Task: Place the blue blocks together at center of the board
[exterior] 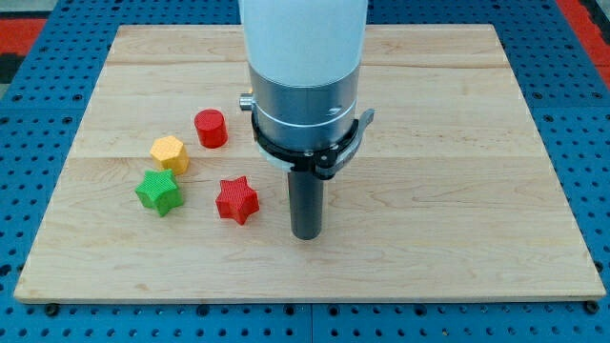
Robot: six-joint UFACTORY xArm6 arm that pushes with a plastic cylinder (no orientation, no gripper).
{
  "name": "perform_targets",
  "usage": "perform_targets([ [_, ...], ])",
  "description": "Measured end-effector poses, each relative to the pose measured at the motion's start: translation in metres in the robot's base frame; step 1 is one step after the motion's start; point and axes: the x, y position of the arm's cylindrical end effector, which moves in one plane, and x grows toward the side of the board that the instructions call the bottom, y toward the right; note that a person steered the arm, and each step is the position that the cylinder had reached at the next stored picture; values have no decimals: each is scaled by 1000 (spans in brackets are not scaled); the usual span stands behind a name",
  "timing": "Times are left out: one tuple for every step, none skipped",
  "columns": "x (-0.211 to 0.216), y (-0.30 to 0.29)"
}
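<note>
No blue block shows in the camera view; any may be hidden behind the arm's wide white and silver body (303, 76). My tip (306, 234) rests on the wooden board (457, 191) a little below its middle. A red star block (236, 200) lies just to the tip's left, apart from it. Further left are a green star block (158, 191), a yellow hexagonal block (169, 152) and a red cylinder block (211, 129).
The board lies on a blue perforated table (591, 143). A red patch of surface (29, 24) shows at the view's top left corner. The arm's body hides the upper middle of the board.
</note>
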Motion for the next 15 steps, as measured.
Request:
perform_targets([
  [-3, -5],
  [-10, -38],
  [-19, -67],
  [-35, -64],
  [-42, -28],
  [-57, -21],
  [-73, -13],
  [-80, 10],
  [-90, 17],
  [-99, 22],
  [-111, 21],
  [-122, 17],
  [-134, 12],
  [-146, 0],
  [-170, -10],
])
